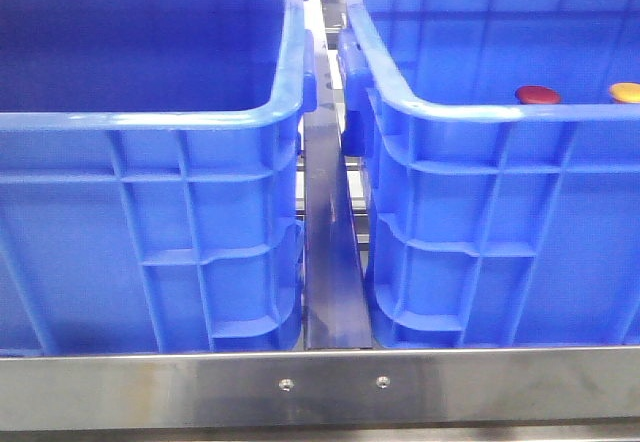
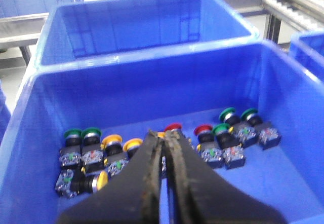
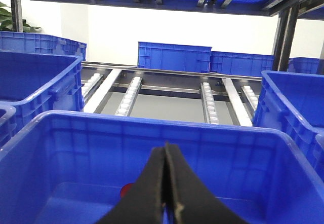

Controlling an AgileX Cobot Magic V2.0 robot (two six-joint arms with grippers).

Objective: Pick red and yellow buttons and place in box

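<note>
My left pincer (image 2: 164, 148) is closed and empty above a smooth-walled blue plastic crate (image 2: 152, 89); push-button switches (image 2: 91, 155) capped green, yellow and red lie just beyond its tips. My right pincer (image 3: 166, 181), closed and empty, hangs over the ribbed blue plastic box (image 3: 152, 127); inside lie the dark red domed button (image 1: 537, 94) and the yellow-orange domed button (image 1: 626, 92).

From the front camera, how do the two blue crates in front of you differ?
The left crate shows nothing inside from this angle, while the right crate holds a dark red cap and a yellow-orange cap near its back wall. The left crate's inner walls look smooth; the right crate's are faintly panelled. Both are blue with thick rolled rims and ribbed outer walls.
</note>
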